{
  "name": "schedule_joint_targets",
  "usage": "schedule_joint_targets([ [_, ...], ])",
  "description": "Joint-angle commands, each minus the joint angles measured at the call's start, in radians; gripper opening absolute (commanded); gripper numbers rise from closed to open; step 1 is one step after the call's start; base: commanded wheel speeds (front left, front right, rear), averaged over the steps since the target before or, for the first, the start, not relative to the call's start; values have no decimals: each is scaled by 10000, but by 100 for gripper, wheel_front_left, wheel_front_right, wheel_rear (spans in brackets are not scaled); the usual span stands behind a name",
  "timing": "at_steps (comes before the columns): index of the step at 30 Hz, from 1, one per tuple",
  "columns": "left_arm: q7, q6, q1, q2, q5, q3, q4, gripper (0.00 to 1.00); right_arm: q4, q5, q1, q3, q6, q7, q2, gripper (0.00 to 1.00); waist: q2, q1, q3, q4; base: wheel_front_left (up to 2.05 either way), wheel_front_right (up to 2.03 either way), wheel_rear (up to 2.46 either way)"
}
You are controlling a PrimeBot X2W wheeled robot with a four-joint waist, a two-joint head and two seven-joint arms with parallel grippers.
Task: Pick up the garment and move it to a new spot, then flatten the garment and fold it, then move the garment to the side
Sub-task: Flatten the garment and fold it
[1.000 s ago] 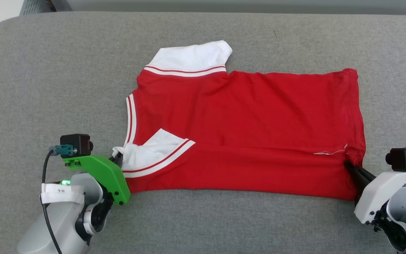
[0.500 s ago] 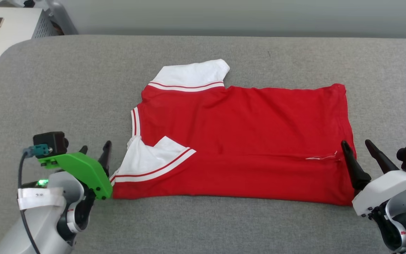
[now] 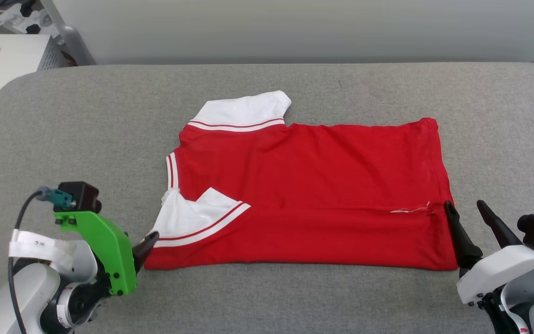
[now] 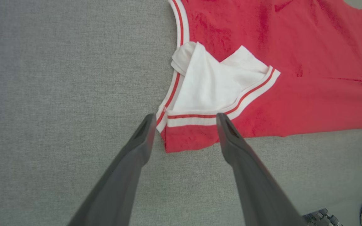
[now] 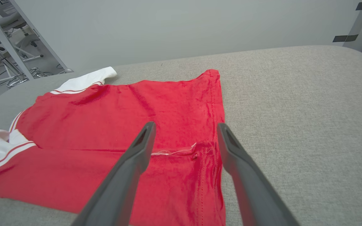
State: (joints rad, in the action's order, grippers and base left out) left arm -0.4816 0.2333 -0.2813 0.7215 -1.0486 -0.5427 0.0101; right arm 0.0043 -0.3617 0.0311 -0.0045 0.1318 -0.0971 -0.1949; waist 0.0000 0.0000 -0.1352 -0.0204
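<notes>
We find the garment (image 3: 304,195) spread flat on the grey cushioned surface (image 3: 86,116), near the middle of the head view. Its red body runs left to right, with the neck end toward our left and the hem toward our right. A long crease runs the length of the body close to the near edge. The near sleeve (image 3: 193,218), white with red-and-white trim, lies turned in on top of the red cloth, while the far sleeve (image 3: 244,109) sticks out flat past the far edge. Our left arm comes in low from the lower left, its pale forearm rising from the bottom edge and its green bracket (image 3: 104,241) tilted toward the shirt. The left gripper (image 4: 185,116) points at the near left corner of the garment with its fingers spread wide, one on either side of that corner, and it holds nothing. Whether the tips touch the cloth we cannot tell. Our right arm reaches in from the lower right, with the right gripper (image 3: 464,204) angled up and inward at the near hem corner. Its fingers are likewise wide apart and empty — the inner one over the hem edge, the outer one above bare cushion. A thin white thread (image 3: 410,209) shows on the red fabric just beside the inner finger.
</notes>
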Motion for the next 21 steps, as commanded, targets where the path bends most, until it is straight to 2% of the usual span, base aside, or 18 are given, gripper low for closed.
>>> schedule_joint_targets([
  [1, -307, 43, 85, 150, -41, -150, 45, 100, -129, 75, -78, -52, -11, -46, 90, 100, 0, 0, -109, 86, 0, 0, 0],
  [5, -841, 168, -89, 161, 8, -418, -204, 100, -284, 81, -20, -75, -11, -66, 153, 100, 0, 0, -337, 238, 0, 0, 0],
  [10, -842, 146, -426, -133, 52, -488, -950, 100, -368, 7, 44, -17, -11, -98, 137, 100, 0, 0, -601, 452, 0, 0, 0],
  [21, -1382, -436, -817, -762, 14, -1143, -2380, 100, -326, -148, 102, -137, -11, -169, 56, 100, 0, 0, -1005, 673, 0, 0, 0],
])
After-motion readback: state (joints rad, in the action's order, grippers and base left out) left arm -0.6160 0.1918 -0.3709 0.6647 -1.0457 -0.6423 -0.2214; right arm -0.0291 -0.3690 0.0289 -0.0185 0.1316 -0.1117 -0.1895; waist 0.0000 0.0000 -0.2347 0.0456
